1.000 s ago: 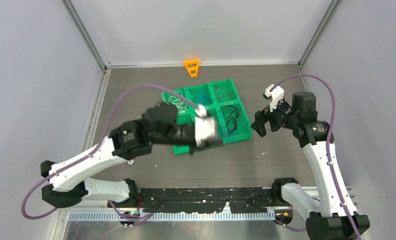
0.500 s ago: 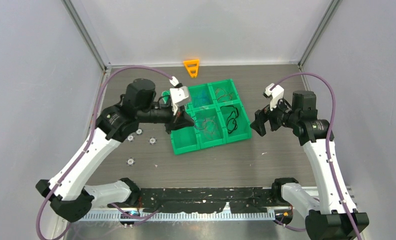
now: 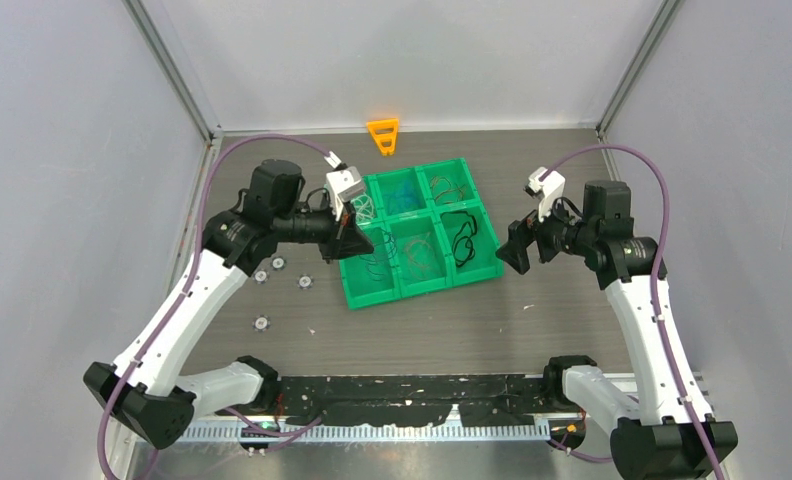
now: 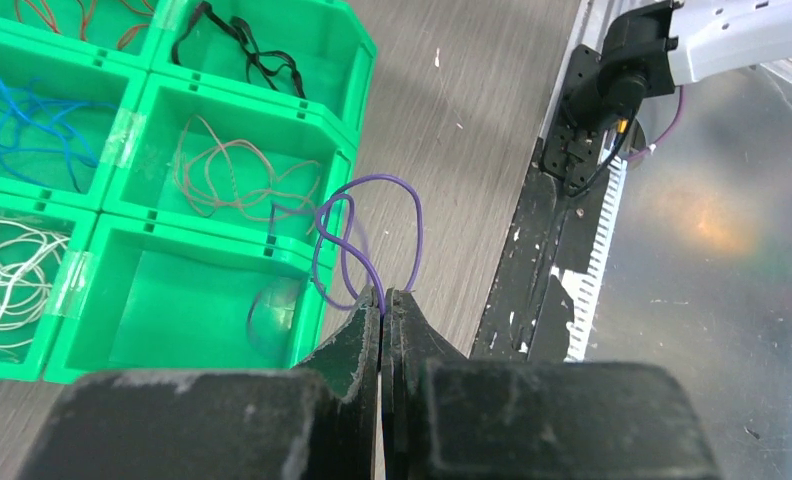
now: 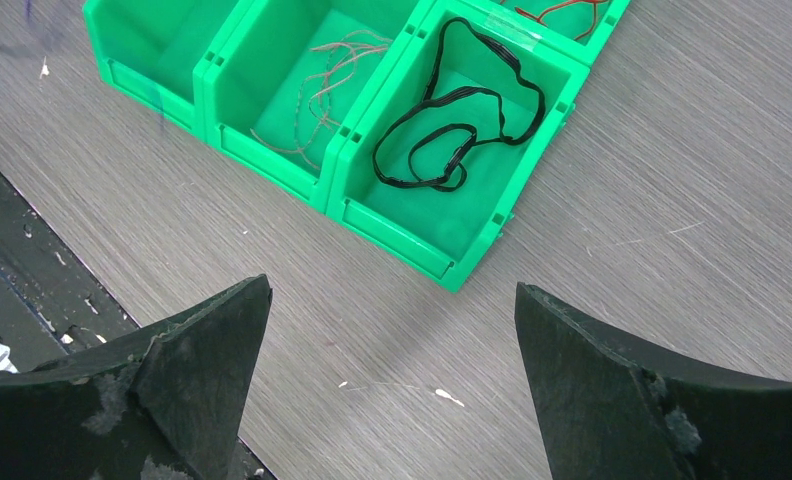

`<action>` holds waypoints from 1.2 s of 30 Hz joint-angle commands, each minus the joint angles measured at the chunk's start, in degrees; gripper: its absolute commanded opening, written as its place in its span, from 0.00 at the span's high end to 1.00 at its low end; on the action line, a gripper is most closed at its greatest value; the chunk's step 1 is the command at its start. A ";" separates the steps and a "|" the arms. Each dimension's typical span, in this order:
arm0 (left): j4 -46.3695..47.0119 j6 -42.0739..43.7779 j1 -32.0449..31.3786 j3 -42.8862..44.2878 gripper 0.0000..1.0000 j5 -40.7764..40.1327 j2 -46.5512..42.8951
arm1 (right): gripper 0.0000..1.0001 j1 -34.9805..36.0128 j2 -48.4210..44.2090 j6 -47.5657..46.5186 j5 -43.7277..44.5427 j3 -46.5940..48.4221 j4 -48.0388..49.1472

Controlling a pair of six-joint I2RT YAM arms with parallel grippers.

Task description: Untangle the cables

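Pinching a thin purple wire (image 4: 382,179) in the left pincer (image 4: 384,295), tips pressed tight together on it. Hovering over the 8 o'clock corner of the green tray (image 3: 422,285), above the near-left pocket. Curling up from the tips toward 12 o'clock in the left wrist view, in slack loops, apparently clear of the tray wall. Faint purplish curl down in that pocket: wire or shadow, impossible to tell.

Holding the right pincer (image 5: 392,288) spread wide and empty, out at the tray's 3 o'clock side over the bare table (image 5: 672,200).

Already lying sorted by colour, by the look of it: white wires (image 4: 7,265) at the tray's 10 o'clock, blue wires (image 4: 32,105) at 12, black wire (image 5: 459,95) at 4.

Judged featherweight and limp, with just enough spring to coil back on release. Probably slick enough to slip from a loose pinch, and prone to cling to the tips or snag a pocket wall. Best gripped near mid-length, across both strands of a loop, never at a free end. Worth lowering well into the pocket before letting go.
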 commanded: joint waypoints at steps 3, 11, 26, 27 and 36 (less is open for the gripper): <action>2.52 3.72 4.10 -3.57 1.00 1.21 -0.11 | 0.01 -0.15 0.96 0.57 -2.14 1.99 1.28; 6.65 8.64 6.16 -7.44 1.00 -1.32 3.74 | 0.01 -0.11 1.99 0.62 -2.89 2.02 1.57; 3.59 8.54 15.02 3.75 1.00 6.67 12.18 | 0.01 -0.18 2.34 -0.36 -2.27 2.44 1.11; 1.83 9.17 15.02 4.80 1.00 8.14 11.43 | 0.01 -0.13 2.29 -0.62 -2.04 2.49 0.95; -3.77 13.89 15.02 8.00 1.00 7.64 6.71 | 0.01 -0.18 2.60 -0.47 -2.34 2.06 0.69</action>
